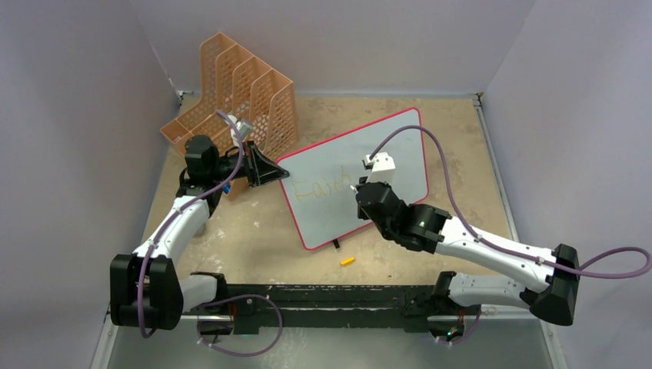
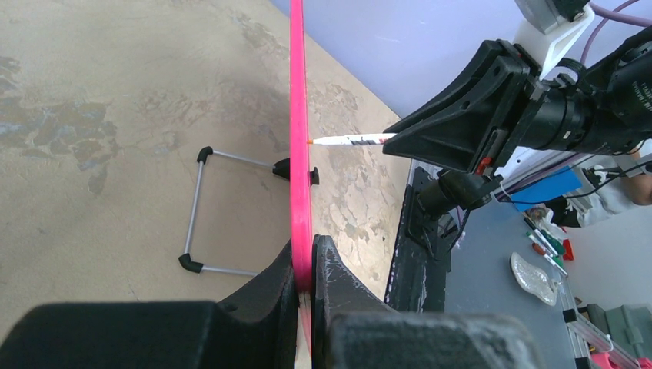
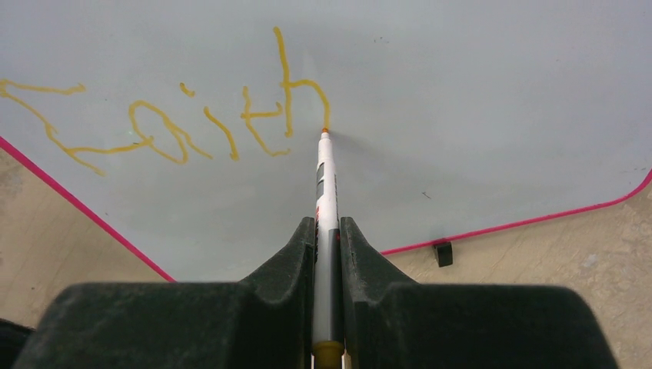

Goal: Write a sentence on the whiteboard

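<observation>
The whiteboard, pale with a red-pink frame, stands tilted at mid-table. My left gripper is shut on its left edge. In the left wrist view the pink frame runs edge-on between the jaws of that gripper. My right gripper is shut on a white marker, whose orange tip touches the board at the end of the last letter. The sentence reads "Faith" in thin yellow-orange strokes, also faintly visible from above.
An orange perforated file rack stands behind my left arm. A small yellow-orange cap lies on the table in front of the board. A wire stand props the board from behind. One black foot shows at its lower edge.
</observation>
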Action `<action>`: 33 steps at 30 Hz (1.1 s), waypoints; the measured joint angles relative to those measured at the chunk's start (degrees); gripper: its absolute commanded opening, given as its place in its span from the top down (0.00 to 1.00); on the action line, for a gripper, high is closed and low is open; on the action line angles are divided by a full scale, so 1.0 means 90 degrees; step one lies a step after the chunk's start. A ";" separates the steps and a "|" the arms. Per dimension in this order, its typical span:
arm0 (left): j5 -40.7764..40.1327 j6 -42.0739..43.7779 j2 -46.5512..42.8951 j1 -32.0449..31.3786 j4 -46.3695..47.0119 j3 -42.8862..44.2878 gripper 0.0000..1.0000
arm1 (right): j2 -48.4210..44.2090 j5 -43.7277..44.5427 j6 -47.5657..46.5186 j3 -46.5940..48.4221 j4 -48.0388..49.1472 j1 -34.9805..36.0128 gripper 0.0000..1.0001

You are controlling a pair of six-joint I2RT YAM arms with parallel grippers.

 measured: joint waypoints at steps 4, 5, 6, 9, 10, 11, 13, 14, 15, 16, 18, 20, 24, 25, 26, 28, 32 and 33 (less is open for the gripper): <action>0.0000 0.0041 0.0000 0.0015 -0.0024 0.0005 1.00 | -0.0209 0.0029 -0.0027 -0.0002 0.0104 -0.0007 1.00; -0.0005 0.0056 0.0000 0.0024 -0.0051 0.0015 1.00 | -0.0270 0.0034 -0.0032 -0.0002 0.0131 -0.0010 1.00; -0.0007 0.0075 0.0000 0.0036 -0.0085 0.0024 1.00 | -0.0325 0.0049 -0.0041 -0.0002 0.0158 -0.0012 1.00; -0.0032 0.0136 0.0002 0.0066 -0.0185 0.0056 1.00 | -0.0413 0.0141 -0.0080 -0.0002 0.0277 -0.0012 1.00; -0.0034 0.0155 0.0007 0.0080 -0.0228 0.0070 1.00 | -0.0408 0.0177 -0.0092 -0.0005 0.0308 -0.0012 1.00; -0.0046 0.0182 0.0010 0.0102 -0.0294 0.0087 1.00 | -0.0401 0.0194 -0.0109 -0.0007 0.0338 -0.0012 1.00; -0.0044 0.0260 0.0017 0.0158 -0.0430 0.0131 1.00 | -0.0403 0.0219 -0.0148 -0.0022 0.0410 -0.0015 1.00; -0.0046 0.0296 0.0017 0.0177 -0.0491 0.0143 1.00 | -0.0403 0.0240 -0.0165 -0.0034 0.0452 -0.0017 1.00; -0.0044 0.0316 0.0017 0.0194 -0.0520 0.0155 1.00 | -0.0403 0.0250 -0.0182 -0.0051 0.0483 -0.0027 1.00; -0.0046 0.0340 0.0017 0.0221 -0.0561 0.0170 1.00 | -0.0403 0.0260 -0.0199 -0.0073 0.0520 -0.0039 1.00; -0.0044 0.0406 0.0017 0.0274 -0.0656 0.0206 1.00 | -0.0403 0.0294 -0.0248 -0.0102 0.0539 -0.0080 1.00; -0.0049 0.0474 0.0017 0.0323 -0.0748 0.0238 1.00 | -0.0403 0.0340 -0.0311 -0.0109 0.0566 -0.0151 1.00; -0.0049 0.0544 0.0017 0.0389 -0.0862 0.0277 1.00 | -0.0444 0.0364 -0.0457 -0.0151 0.0656 -0.0316 1.00; -0.0046 0.0561 0.0017 0.0430 -0.0894 0.0287 1.00 | -0.0476 0.0364 -0.0493 -0.0180 0.0680 -0.0364 1.00; -0.0039 0.0593 0.0017 0.0483 -0.0923 0.0296 1.00 | -0.0508 0.0362 -0.0534 -0.0209 0.0699 -0.0413 1.00; -0.0010 0.0617 0.0017 0.0602 -0.0991 0.0311 1.00 | -0.0573 0.0359 -0.0614 -0.0270 0.0763 -0.0508 1.00; 0.0044 0.0646 0.0017 0.0755 -0.1083 0.0355 1.00 | -0.0719 0.0350 -0.0801 -0.0454 0.0920 -0.0704 1.00; 0.0053 0.0646 0.0017 0.0799 -0.1088 0.0357 1.00 | -0.0746 0.0335 -0.0850 -0.0488 0.0954 -0.0753 1.00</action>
